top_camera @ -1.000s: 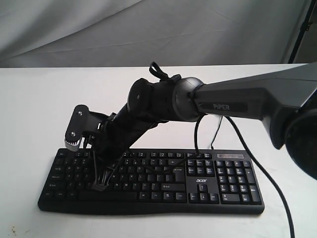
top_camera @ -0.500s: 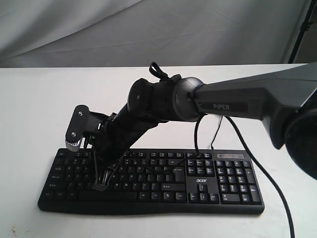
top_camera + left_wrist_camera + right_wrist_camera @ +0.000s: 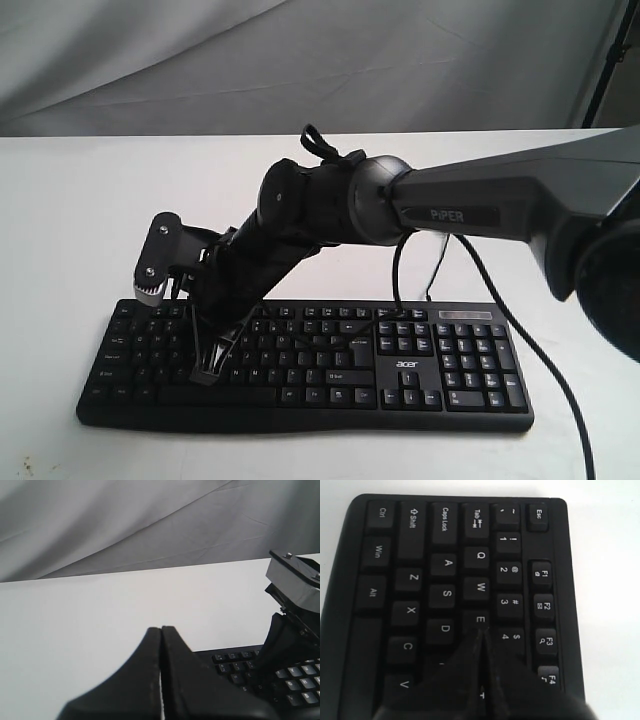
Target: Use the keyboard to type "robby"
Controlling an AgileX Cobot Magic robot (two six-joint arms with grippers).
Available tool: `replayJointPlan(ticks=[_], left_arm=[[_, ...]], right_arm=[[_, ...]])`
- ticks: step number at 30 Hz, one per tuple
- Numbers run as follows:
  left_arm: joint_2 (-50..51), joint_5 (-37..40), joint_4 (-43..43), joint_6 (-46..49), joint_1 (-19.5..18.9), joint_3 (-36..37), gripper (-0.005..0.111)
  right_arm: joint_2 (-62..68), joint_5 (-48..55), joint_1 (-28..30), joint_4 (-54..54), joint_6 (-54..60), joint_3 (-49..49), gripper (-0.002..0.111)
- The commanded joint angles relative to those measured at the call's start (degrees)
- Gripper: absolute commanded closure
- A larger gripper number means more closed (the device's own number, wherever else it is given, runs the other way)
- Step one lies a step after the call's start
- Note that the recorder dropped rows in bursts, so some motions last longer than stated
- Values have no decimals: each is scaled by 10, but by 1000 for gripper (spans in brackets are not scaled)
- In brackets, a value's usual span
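The black keyboard point(image 3: 300, 412) with white legends and an "acer" logo lies on the white table near its front edge. My right arm reaches across it, and the right gripper point(image 3: 205, 374) is shut, pointing down at the letter keys on the left half. In the right wrist view the shut right gripper point(image 3: 480, 631) has its tip just past the E key point(image 3: 480, 620); the fingers hide the key under them, and touch cannot be judged. My left gripper point(image 3: 161, 629) is shut and empty, off the keyboard's point(image 3: 235, 657) left end; the exterior view does not show it.
The white table point(image 3: 100, 200) runs back to a grey cloth backdrop point(image 3: 300, 60). A thin black cable point(image 3: 540, 360) trails across the table at the right. The right arm's wrist camera housing point(image 3: 295, 582) stands above the keyboard's left part.
The right gripper's tip has stayed in place over the keys. The left gripper's earlier state is not shown.
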State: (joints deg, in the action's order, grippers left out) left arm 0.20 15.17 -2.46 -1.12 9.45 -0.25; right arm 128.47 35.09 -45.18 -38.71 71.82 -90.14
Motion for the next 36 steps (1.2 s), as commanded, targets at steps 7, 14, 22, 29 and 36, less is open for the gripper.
replayJointPlan(ticks=[7,14,22,29,36], left_arm=[[-2,-3,-3,-2,4,2,107],[-2,-3,-3,-2,4,2,107],[-2,-3,-3,-2,4,2,107],[-2,-3,-3,-2,4,2,107],[-2,-3,-3,-2,4,2,107]], right_arm=[[-1,-3,-3,1,-3,-3,108],[-1,-3,-3,1,-3,-3,108],[2,0,-3,1,-3,-3,108],[11,5,-3,2,-3,-3,108],[-13,5,-3,13,-4,-3,108]])
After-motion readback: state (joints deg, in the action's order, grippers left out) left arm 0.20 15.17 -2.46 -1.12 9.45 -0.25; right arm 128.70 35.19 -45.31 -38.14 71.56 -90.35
